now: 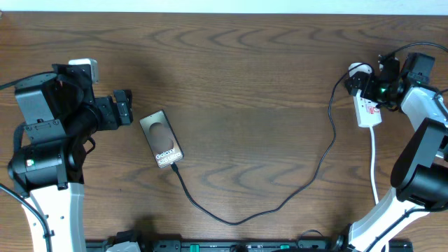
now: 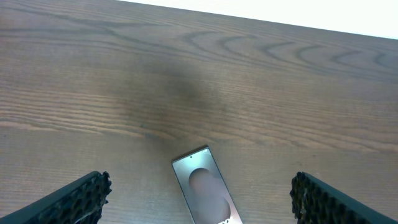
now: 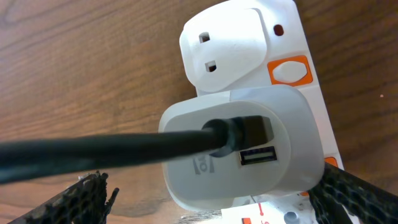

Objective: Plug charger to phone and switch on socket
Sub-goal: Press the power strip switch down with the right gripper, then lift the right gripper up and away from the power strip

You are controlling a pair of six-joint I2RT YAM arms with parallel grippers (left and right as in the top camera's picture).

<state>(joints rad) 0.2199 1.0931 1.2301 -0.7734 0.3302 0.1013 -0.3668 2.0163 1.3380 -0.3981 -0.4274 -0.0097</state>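
Observation:
The phone (image 1: 161, 138) lies flat left of centre, a silver-grey slab with an oval and white lettering; in the left wrist view the phone (image 2: 202, 186) sits low between my fingers. My left gripper (image 1: 125, 109) (image 2: 202, 208) stands open, just left of the phone and above the table. The charger's thin black cable (image 1: 294, 196) runs from the phone's near end in a wide loop to a white adapter (image 3: 236, 149) plugged into the socket (image 1: 369, 115) (image 3: 308, 99). My right gripper (image 1: 367, 84) (image 3: 217, 210) hangs open over that adapter. An orange switch (image 3: 289, 70) shows beside an unused outlet.
The socket's white cord (image 1: 374, 164) trails toward the near edge beside my right arm's base (image 1: 420, 175). My left arm's black body (image 1: 49, 133) fills the left side. Bare wooden table (image 1: 245, 84) lies between the phone and the socket.

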